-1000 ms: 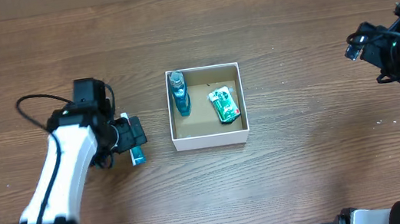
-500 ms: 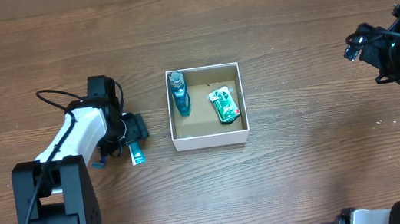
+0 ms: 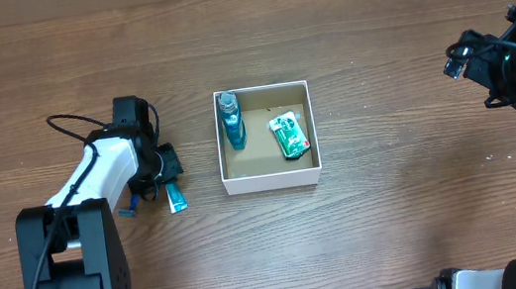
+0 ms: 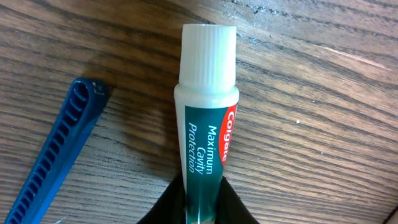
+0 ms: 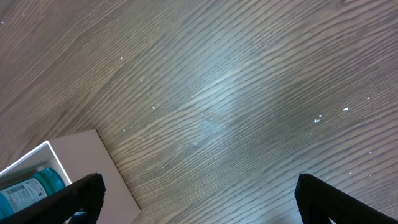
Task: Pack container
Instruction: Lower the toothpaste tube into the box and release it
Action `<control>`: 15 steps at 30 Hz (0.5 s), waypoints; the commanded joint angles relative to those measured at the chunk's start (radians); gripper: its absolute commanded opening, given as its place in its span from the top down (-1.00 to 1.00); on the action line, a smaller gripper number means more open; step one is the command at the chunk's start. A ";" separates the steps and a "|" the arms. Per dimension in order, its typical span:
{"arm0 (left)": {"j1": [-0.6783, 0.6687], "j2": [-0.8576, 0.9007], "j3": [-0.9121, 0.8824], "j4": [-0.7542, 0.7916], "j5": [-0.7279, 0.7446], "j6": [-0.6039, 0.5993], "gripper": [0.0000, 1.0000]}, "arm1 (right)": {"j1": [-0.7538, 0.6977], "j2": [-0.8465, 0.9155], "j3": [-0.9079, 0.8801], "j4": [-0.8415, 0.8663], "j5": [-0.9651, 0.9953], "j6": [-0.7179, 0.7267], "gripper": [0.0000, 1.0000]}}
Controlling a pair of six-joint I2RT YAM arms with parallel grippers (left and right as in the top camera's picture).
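Left arm bends low at left-centre, left fingers [image 4: 163, 211] clamping a green-and-white plastic toothpaste tube [image 4: 206, 134], not yet moved from its place; right fingers [image 5: 78, 193] spread apart.

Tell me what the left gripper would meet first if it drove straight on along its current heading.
The table top: the Colgate toothpaste tube is already held between the left gripper's fingers. The blue ridged handle sits off-line to one side; depth is unclear.
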 commanded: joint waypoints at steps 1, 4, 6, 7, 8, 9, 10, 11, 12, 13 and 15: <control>0.009 0.018 0.019 -0.006 -0.001 0.005 0.67 | 0.003 -0.020 -0.001 0.003 -0.006 -0.007 -1.00; 0.009 -0.022 0.123 -0.100 -0.028 0.006 0.65 | 0.003 -0.020 -0.001 0.003 -0.006 -0.007 -1.00; 0.004 -0.075 0.217 -0.169 -0.042 0.025 0.65 | 0.003 -0.020 -0.001 0.003 -0.006 -0.007 -1.00; -0.005 -0.106 0.263 -0.199 -0.046 0.034 0.66 | 0.003 -0.020 -0.001 0.003 -0.006 -0.007 -1.00; -0.020 -0.140 0.310 -0.222 -0.045 0.048 0.67 | 0.003 -0.020 -0.001 0.003 -0.006 -0.007 -1.00; -0.037 -0.167 0.345 -0.237 -0.045 0.060 0.68 | 0.003 -0.020 -0.001 0.004 -0.006 -0.007 -1.00; -0.090 -0.226 0.405 -0.250 -0.045 0.105 0.74 | 0.003 -0.020 -0.001 0.004 -0.006 -0.007 -1.00; -0.142 -0.266 0.435 -0.249 -0.047 0.153 0.78 | 0.003 -0.020 -0.001 0.004 -0.006 -0.007 -1.00; -0.192 -0.294 0.451 -0.243 -0.053 0.192 0.81 | 0.003 -0.020 -0.001 0.004 -0.006 -0.007 -1.00; -0.262 -0.321 0.456 -0.233 -0.066 0.245 0.85 | 0.003 -0.020 -0.001 0.004 -0.006 -0.007 -1.00; -0.372 -0.330 0.456 -0.232 -0.100 0.308 0.92 | 0.003 -0.020 -0.001 0.004 -0.006 -0.007 -1.00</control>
